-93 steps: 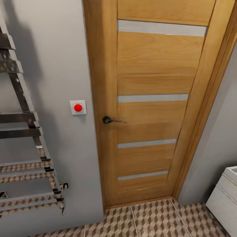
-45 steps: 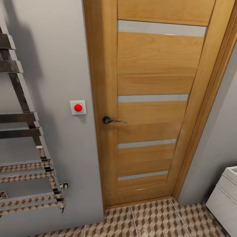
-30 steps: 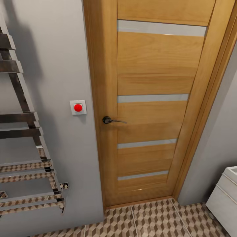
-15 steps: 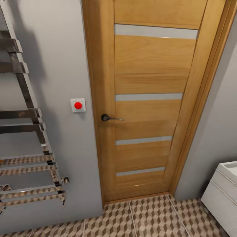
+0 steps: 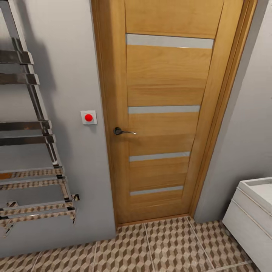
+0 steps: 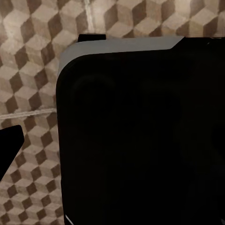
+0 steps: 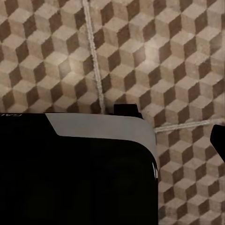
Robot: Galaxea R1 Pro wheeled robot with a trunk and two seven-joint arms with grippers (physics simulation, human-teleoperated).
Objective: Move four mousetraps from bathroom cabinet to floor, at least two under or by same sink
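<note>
Closed wooden door [image 5: 162, 113] above the bathroom floor [image 5: 166, 245]; camera view has pulled back, revealing more sink [image 5: 260, 192]. End effector states cannot be told.

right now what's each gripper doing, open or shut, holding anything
Left gripper: cannot be told; its wrist view shows a dark body over the bathroom floor.
Right gripper: cannot be told; same dark body over the tiles.
</note>
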